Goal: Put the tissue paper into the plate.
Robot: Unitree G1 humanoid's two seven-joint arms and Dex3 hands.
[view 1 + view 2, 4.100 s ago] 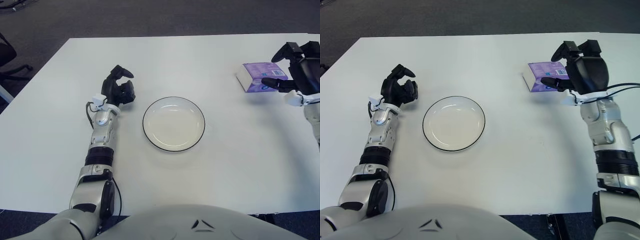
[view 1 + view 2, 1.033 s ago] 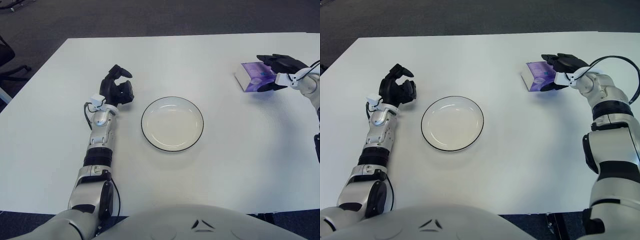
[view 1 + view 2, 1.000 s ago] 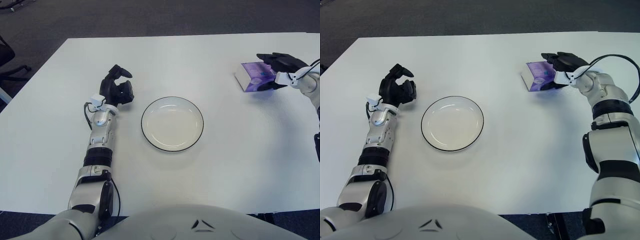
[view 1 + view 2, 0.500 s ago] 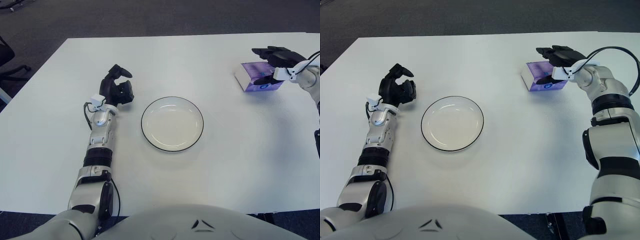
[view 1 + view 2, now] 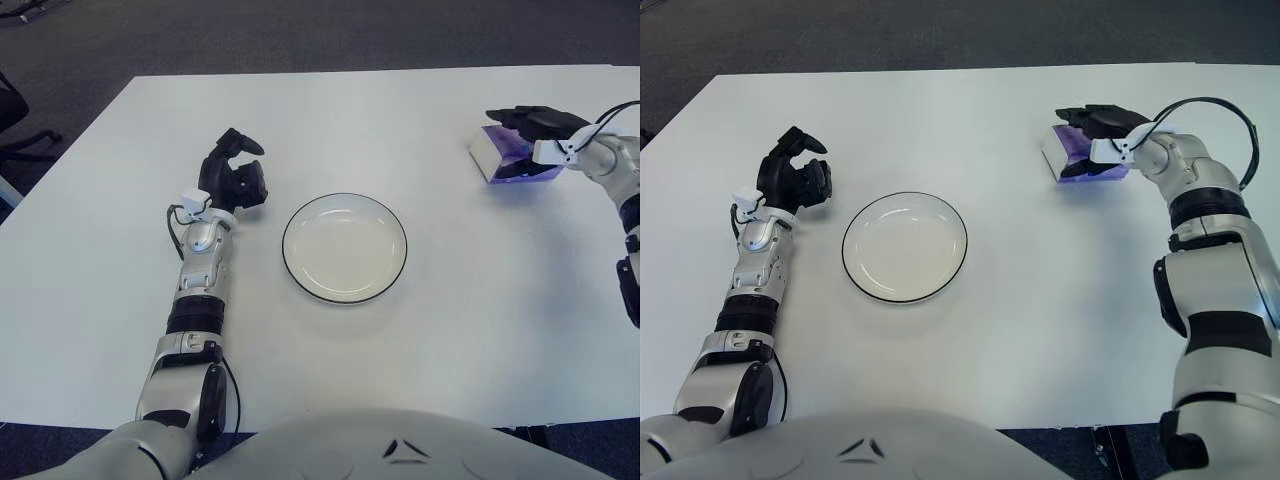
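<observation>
Early stage: right hand is reaching over the tissue pack, fingers draped on top, grip unclear; pack is lying under it on table; plate well leftward, empty; left hand curled, idle.

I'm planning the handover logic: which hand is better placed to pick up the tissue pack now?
The right hand: it is already over the purple tissue pack at the table's right side. The left hand sits left of the plate, on the far side from the pack.
</observation>
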